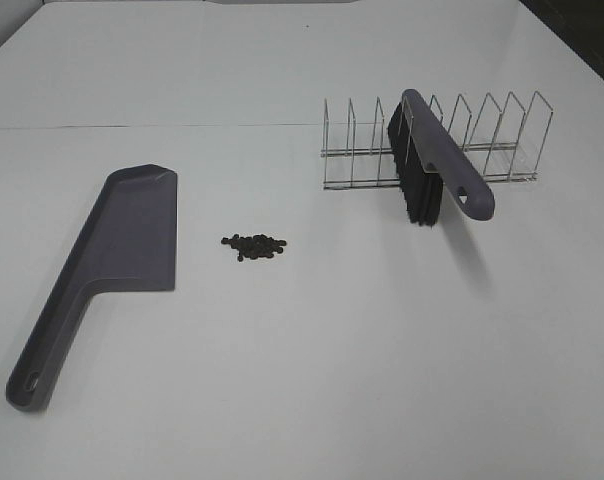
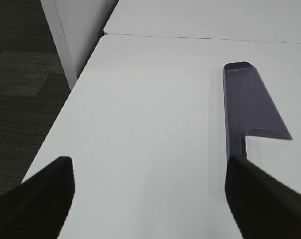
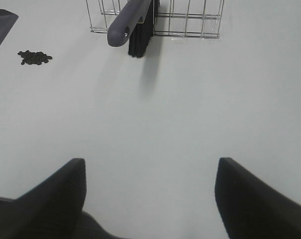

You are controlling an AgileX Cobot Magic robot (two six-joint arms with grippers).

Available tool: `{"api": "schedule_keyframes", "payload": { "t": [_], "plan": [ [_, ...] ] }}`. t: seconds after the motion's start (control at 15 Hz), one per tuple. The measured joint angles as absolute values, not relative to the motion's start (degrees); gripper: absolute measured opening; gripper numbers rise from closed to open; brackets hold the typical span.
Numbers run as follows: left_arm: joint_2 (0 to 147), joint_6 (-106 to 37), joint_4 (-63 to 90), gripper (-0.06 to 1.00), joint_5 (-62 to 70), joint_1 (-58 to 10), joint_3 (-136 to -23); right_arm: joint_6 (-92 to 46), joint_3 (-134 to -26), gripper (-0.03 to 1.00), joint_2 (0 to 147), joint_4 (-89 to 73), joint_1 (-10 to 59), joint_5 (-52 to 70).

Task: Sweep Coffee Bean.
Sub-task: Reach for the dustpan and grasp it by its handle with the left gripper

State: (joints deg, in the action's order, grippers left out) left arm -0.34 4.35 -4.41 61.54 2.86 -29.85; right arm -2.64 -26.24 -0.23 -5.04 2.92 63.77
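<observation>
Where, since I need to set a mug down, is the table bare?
Bare: the wide table strip in front of dustpan, coffee beans and brush; the patch between beans and brush. Crowded: the wire rack holding the brush, and the gap between dustpan and beans.

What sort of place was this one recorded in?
Probably a lab or office workbench: plain white tables, dark carpet alongside, and a dustpan, racked brush and coffee beans laid out.

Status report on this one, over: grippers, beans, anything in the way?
Left gripper and right gripper open, empty. Coffee beans piled between dustpan and brush; brush propped in wire rack, untouched. Nothing between beans and dustpan.
</observation>
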Motion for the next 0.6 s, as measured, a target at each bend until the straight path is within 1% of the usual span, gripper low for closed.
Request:
{"api": "schedule_keyframes", "payload": {
  "t": [0.6],
  "plan": [
    [-0.34, 4.35, -4.41, 0.76, 61.54, 2.86, -29.85, -2.64, -26.24, 0.61, -0.23, -5.04, 2.92, 63.77]
  ]
}}
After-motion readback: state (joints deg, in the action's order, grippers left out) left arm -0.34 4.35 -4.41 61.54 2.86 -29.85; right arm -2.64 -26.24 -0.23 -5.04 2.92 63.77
